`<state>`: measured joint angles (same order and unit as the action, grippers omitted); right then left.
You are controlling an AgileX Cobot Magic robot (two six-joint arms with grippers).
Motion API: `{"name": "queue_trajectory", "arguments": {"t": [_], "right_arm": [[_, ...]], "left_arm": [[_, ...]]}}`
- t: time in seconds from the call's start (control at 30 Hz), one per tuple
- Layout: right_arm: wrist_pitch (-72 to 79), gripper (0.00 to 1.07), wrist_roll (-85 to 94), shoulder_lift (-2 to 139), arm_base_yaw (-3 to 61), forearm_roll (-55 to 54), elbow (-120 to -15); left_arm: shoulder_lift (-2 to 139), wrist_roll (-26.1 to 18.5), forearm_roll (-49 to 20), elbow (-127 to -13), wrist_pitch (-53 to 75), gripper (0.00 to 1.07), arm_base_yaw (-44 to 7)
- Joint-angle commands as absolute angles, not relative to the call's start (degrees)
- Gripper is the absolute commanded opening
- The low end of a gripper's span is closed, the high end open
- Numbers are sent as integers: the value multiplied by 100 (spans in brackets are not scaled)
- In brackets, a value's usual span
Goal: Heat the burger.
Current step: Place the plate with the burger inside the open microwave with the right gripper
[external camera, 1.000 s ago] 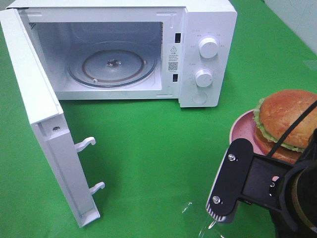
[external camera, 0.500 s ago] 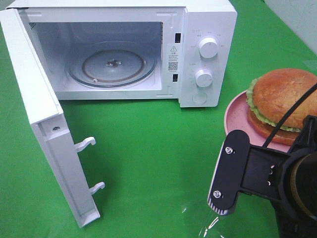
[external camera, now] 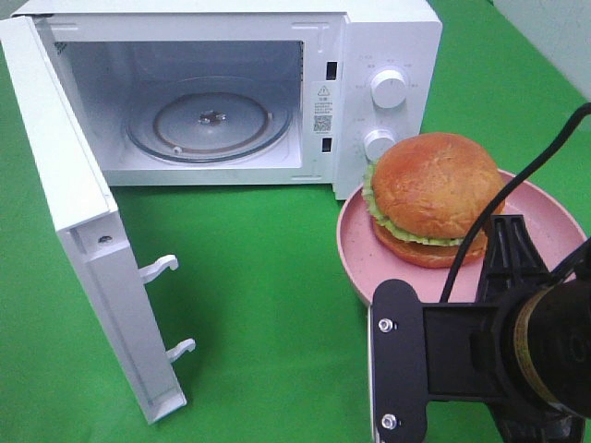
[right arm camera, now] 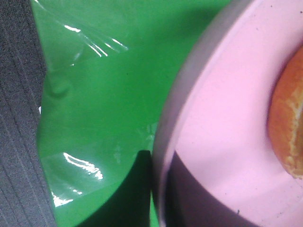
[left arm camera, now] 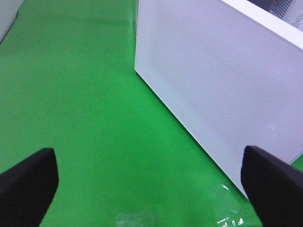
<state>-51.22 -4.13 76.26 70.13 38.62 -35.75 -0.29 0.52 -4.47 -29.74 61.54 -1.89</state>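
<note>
**Desk:** Where is the burger?

**Photographer:** The burger (external camera: 429, 198) sits off-centre on the pink plate (external camera: 545, 221), nearer the microwave (external camera: 388, 37). That puts it toward the right edge of the green worktop (external camera: 277, 277), just in front of the dials (external camera: 389, 88).

**Desk:** And the operator's claws?

**Photographer:** Your right claw (external camera: 506, 242) is closed narrow on the plate's near rim, one black finger lying over the pink surface beside the bun. The plate hangs above the worktop. Your left claw (left arm camera: 151, 189) stands wide and holds nothing, high over the cloth on the outer side of the door (external camera: 65, 212).

**Desk:** The oven itself?

**Photographer:** The door is swung fully open toward the left edge, and the glass turntable (external camera: 211, 120) is bare.
</note>
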Motion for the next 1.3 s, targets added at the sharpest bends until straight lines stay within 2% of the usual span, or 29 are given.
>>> {"name": "queue_trajectory", "arguments": {"t": [0.03, 0.57, 0.63, 0.7, 0.97, 1.03, 1.3], "right_arm": [[-5008, 0, -361, 7592, 7030, 4234, -3581], [-4005, 0, 430, 7592, 6933, 4635, -3581], [-3592, 0, 894, 7592, 6406, 4538, -3581], [-3432, 0, 1266, 7592, 6188, 4503, -3581], [-2968, 0, 2338, 7592, 5724, 4395, -3581], [-2727, 0, 2968, 7592, 5432, 4206, -3581], [-2699, 0, 4463, 7615, 4910, 3718, -3581]], "left_arm": [[-120, 46, -470, -2956, 6113, 96, -183], [-120, 46, -470, -2956, 6113, 96, -183], [-120, 46, -470, -2956, 6113, 96, -183], [-120, 46, -470, -2956, 6113, 96, -183], [-120, 46, -470, -2956, 6113, 96, -183], [-120, 46, -470, -2956, 6113, 96, -183], [-120, 46, -470, -2956, 6113, 96, -183]]}}
